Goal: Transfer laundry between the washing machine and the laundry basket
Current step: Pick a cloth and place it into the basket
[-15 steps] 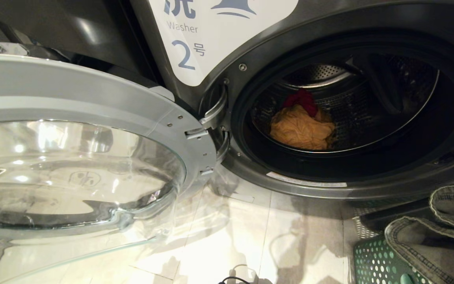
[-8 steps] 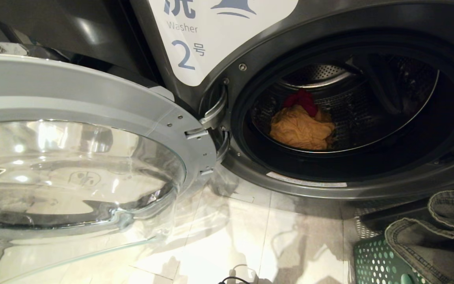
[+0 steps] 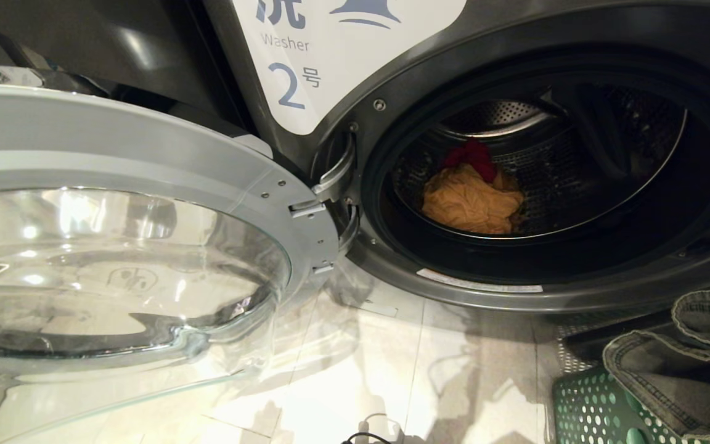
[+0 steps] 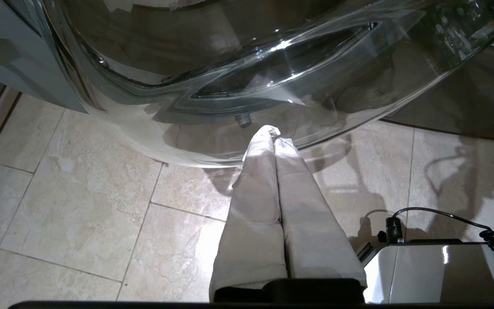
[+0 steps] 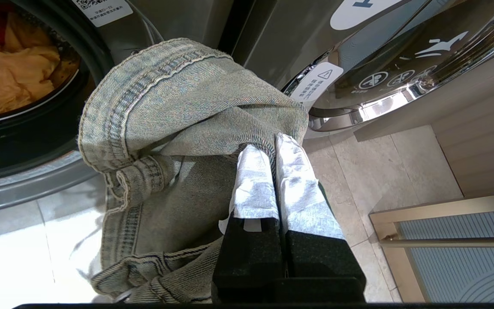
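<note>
Grey-green denim garment [image 5: 178, 98], soft, limp and fairly heavy, is hanging from the right gripper [image 5: 272, 146], pinched shut on a fold above the laundry basket [image 3: 583, 407] beside the washing machine [image 3: 552, 37]; safest hold: thick seams; left gripper [image 4: 272, 135] is idling closed, empty.

The left hand [image 4: 274, 134] hangs low with its fingers pressed together, holding nothing. The right hand [image 5: 268, 143] is squeezed tight on grey-green cloth [image 5: 174, 107].
</note>
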### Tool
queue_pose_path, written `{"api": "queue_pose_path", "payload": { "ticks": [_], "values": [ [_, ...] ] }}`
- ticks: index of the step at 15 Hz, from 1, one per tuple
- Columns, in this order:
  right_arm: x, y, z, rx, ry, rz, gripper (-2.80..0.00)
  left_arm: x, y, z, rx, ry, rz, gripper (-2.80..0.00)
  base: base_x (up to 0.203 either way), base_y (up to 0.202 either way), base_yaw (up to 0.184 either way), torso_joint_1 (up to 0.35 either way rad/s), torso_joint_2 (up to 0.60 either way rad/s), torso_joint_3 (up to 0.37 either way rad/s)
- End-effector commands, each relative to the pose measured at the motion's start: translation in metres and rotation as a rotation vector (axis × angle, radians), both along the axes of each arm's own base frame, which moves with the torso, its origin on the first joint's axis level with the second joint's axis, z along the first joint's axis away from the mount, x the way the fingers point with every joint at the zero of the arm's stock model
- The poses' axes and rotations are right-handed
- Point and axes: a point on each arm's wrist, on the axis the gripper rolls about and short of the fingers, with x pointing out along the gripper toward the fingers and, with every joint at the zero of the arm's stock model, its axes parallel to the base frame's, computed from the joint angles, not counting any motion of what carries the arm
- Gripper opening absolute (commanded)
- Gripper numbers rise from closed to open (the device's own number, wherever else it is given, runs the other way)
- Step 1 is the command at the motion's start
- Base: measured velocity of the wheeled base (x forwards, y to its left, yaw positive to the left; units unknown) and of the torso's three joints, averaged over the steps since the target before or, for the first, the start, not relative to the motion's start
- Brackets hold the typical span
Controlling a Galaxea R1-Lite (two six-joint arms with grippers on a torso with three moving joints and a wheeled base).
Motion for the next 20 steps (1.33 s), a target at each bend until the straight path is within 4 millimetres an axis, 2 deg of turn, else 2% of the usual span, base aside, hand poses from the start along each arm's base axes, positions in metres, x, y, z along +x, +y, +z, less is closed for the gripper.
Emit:
{"api": "queue_pose_path", "payload": {
  "ticks": [1,3,9,13,20],
  "values": [
    [0.000,0.000,-0.001,0.004,0.005,0.003,-2.80,0.000,0.000,0.000,0.000,0.001,0.001,-2.80,0.000,0.000,0.000,0.000,0.00,0.000],
    [0.001,-0.001,-0.002,0.007,0.008,0.003,-2.80,0.000,0.000,0.000,0.000,0.001,0.000,-2.80,0.000,0.000,0.000,0.000,0.00,0.000],
    [0.001,-0.001,-0.002,0.005,0.012,0.005,-2.80,0.000,0.000,0.000,0.000,0.001,0.000,-2.80,-0.004,0.005,-0.112,0.004,0.00,0.003],
    [0.002,-0.002,-0.001,0.019,0.013,-0.003,-2.80,0.000,0.000,0.000,0.000,0.001,0.000,-2.80,0.000,0.000,0.000,0.000,0.00,0.000],
    [0.039,-0.042,-0.001,0.176,0.154,-0.247,-2.80,0.000,0.000,0.000,0.000,0.001,0.000,-2.80,0.000,0.000,0.000,0.000,0.00,0.000]
  ]
}}
